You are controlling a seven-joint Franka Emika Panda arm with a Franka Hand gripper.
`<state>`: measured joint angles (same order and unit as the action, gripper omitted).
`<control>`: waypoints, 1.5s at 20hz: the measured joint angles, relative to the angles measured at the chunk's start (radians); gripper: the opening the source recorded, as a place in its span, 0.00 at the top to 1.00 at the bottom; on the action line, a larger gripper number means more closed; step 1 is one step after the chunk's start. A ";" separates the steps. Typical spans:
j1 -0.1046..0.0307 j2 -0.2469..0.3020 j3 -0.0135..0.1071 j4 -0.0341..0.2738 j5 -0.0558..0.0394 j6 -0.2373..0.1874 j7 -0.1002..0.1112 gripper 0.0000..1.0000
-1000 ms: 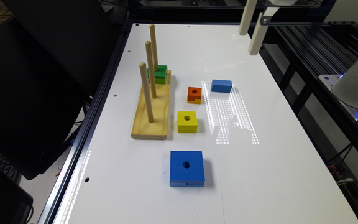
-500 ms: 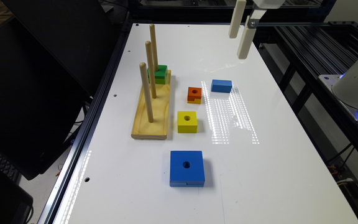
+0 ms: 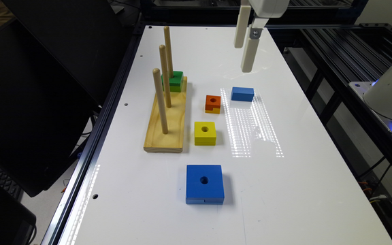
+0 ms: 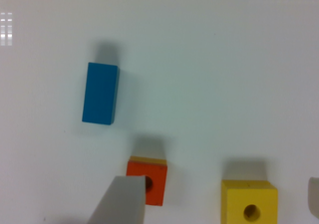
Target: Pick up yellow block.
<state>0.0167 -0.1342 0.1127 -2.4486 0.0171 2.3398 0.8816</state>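
Sitting flat on the white table [image 3: 284, 190], the yellow block [image 3: 205, 133] is a plain all-yellow square with a round hole through its middle. In the exterior view it lies just beside the wooden peg base [image 3: 167, 126], between the orange-topped block [image 3: 213, 103] and the big blue square block [image 3: 205, 183]. A green block [image 3: 173, 81] sits on the base's far end, and a small blue rectangular block [image 3: 242, 94] lies farther back. The gripper [image 3: 244, 58] hangs high over the far part of the table, fingers pointing down, holding nothing. The yellow block is well apart from it, nearer the camera and toward the exterior view's left.

From the wrist view, the fingers [image 4: 122, 201] stand spread wide with nothing between them. The yellow block [image 4: 249, 203] lies between the two fingertips, far below them on the table, with the orange-topped block [image 4: 147, 181] partly behind one finger and the blue rectangular block [image 4: 100, 92] beyond.
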 joint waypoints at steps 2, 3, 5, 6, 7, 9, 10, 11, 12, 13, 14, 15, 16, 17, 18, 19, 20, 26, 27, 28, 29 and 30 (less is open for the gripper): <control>0.000 0.002 0.006 0.006 0.0001 0.000 0.005 0.00; 0.001 0.007 0.014 0.015 0.0019 0.000 0.014 0.00; 0.001 0.024 0.032 0.034 0.0019 0.000 0.032 0.00; 0.000 0.034 0.039 0.043 0.0019 0.000 0.039 0.00; 0.000 0.041 0.043 0.050 0.0019 0.000 0.041 0.00; 0.000 0.056 0.047 0.064 0.0019 0.000 0.045 0.00; 0.000 0.065 0.050 0.073 0.0019 0.000 0.048 0.00; 0.000 0.069 0.052 0.078 0.0019 0.000 0.050 0.00; 0.000 0.081 0.063 0.091 0.0019 0.000 0.061 0.00; 0.000 0.088 0.071 0.099 0.0019 0.000 0.069 0.00; 0.000 0.095 0.076 0.105 0.0015 0.000 0.075 0.00; 0.000 0.098 0.079 0.109 0.0014 0.000 0.078 0.00; -0.001 0.101 0.079 0.111 0.0014 0.000 0.079 0.00; -0.001 0.102 0.079 0.111 0.0014 0.000 0.079 0.00; -0.001 0.102 0.079 0.111 0.0014 0.000 0.079 0.00; -0.001 0.102 0.079 0.111 0.0014 0.000 0.079 0.00; -0.001 0.102 0.079 0.111 0.0014 0.000 0.079 0.00; -0.001 0.136 0.079 0.110 0.0007 0.020 0.079 0.00; -0.001 0.143 0.079 0.110 0.0002 0.027 0.079 0.00; -0.001 0.162 0.079 0.110 -0.0008 0.045 0.079 0.00; -0.001 0.170 0.079 0.110 -0.0011 0.052 0.079 0.00; -0.001 0.174 0.079 0.111 -0.0011 0.056 0.079 0.00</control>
<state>0.0155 0.0394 0.1919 -2.3377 0.0161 2.3960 0.9606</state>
